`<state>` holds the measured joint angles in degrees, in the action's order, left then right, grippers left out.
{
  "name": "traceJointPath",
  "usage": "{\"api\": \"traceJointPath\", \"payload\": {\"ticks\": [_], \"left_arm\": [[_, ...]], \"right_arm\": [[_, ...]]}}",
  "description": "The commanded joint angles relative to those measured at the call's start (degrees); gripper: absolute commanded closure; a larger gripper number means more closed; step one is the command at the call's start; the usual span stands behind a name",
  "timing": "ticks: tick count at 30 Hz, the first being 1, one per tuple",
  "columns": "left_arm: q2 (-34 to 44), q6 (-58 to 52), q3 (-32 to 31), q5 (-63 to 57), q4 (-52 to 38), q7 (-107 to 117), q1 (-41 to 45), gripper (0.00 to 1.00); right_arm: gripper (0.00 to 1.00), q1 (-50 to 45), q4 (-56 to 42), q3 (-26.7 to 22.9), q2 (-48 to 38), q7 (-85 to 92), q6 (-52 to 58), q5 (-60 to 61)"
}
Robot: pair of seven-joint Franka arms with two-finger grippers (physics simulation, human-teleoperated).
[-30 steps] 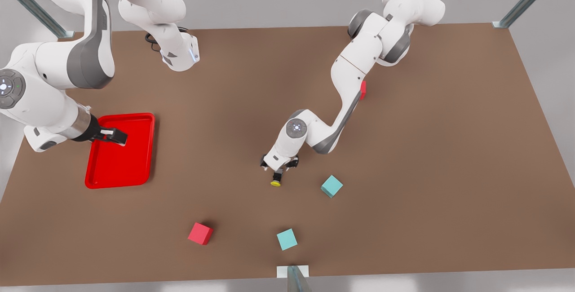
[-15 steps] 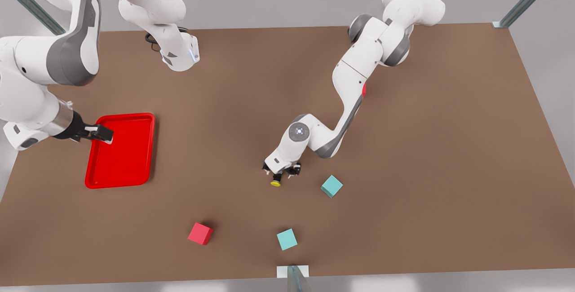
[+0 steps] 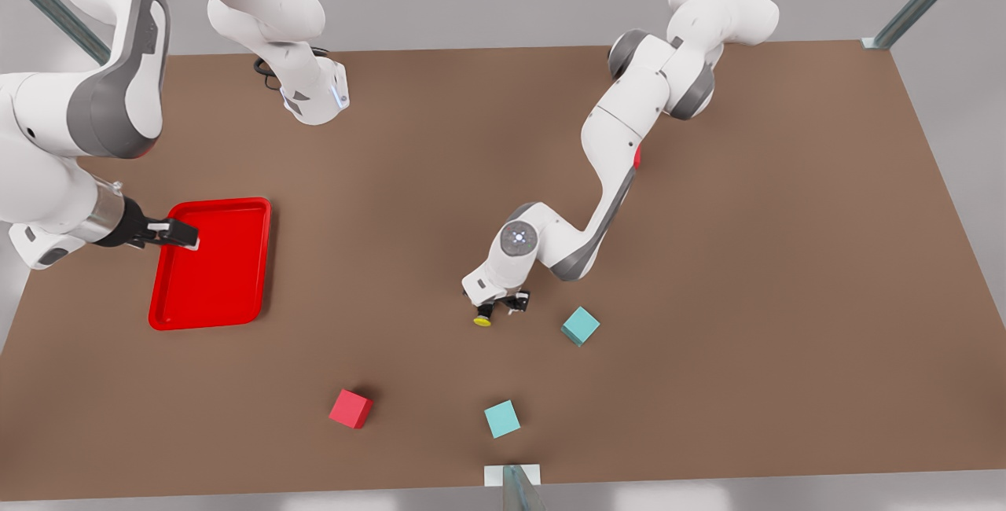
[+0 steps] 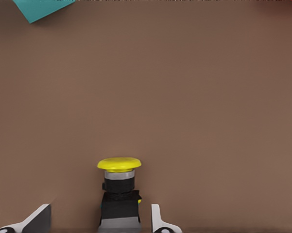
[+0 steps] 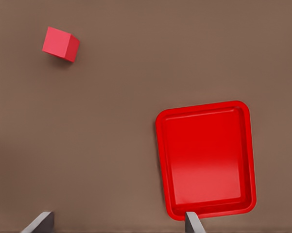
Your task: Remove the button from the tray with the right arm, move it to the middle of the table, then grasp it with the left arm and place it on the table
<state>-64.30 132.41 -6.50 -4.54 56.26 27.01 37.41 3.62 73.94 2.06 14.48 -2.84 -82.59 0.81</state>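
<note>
Left gripper (image 3: 501,308) (image 4: 100,208) first: hangs low over the middle of the table (image 3: 747,259), with its fingers (image 4: 39,217) spread wide. Grips nothing. Right between those fingers, the button (image 3: 482,321) (image 4: 119,187): yellow cap turned away from the claw, black body nearer the palm, one finger just beside that body and the other farther off. Cannot tell whether the nearer finger touches the body, nor whether the cap rests on the tabletop. Just beyond the claw toward the front view's right, a teal cube (image 3: 580,325) (image 4: 41,8); farther out, toward the table's near edge, a second teal cube (image 3: 501,419). Well apart from the claw toward the front view's left, a red cube (image 3: 350,408) (image 5: 61,43). Now the right gripper (image 3: 182,236) (image 5: 119,218): hovers above the table near one corner of the tray (image 3: 264,259) (image 5: 160,160), well apart from the left claw. Also stands wide open, fingers (image 5: 40,221) far apart, carrying nothing. Below and ahead of this claw, the tray's red floor and raised rim, lying flat on the brown tabletop. Off to one side of the tray, the same red cube, well apart from it.
</note>
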Motion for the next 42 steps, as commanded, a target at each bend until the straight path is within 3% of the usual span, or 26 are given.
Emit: {"api": "traceJointPath", "payload": {"ticks": [1,8,26,29,34,38,42], "left_arm": [[-1.1,-5.4,0.0,-0.1,-2.2,-5.4,0.0,0.00],[-5.0,-6.7,0.0,0.0,-7.7,-5.1,-0.1,0.00],[-5.7,-4.8,-0.7,0.0,-9.3,-2.7,0.0,0.00],[-5.7,-4.8,-0.7,0.0,-9.3,-1.7,0.0,0.15],[-5.7,-4.8,-0.7,0.0,-9.3,-1.7,0.0,0.17],[-5.7,-4.9,-0.7,0.0,-9.3,-1.6,0.0,0.28],[-5.7,-5.0,-0.7,0.0,-9.3,-1.6,0.0,0.32]], "right_arm": [[0.00,-0.1,0.0,0.0,-0.1,2.0,1.3,0.9],[0.00,-0.7,0.1,0.3,-0.1,2.0,2.5,0.8],[0.00,-0.1,-0.1,0.2,-0.1,2.0,3.2,0.8],[0.00,0.0,-0.1,0.2,-0.1,2.0,3.2,0.8],[0.00,-0.7,0.0,0.3,-0.1,2.0,3.2,0.6],[0.00,-1.3,0.1,0.4,0.0,2.0,3.3,0.7],[0.00,-0.7,0.1,0.4,0.0,2.0,3.7,1.5]]}}
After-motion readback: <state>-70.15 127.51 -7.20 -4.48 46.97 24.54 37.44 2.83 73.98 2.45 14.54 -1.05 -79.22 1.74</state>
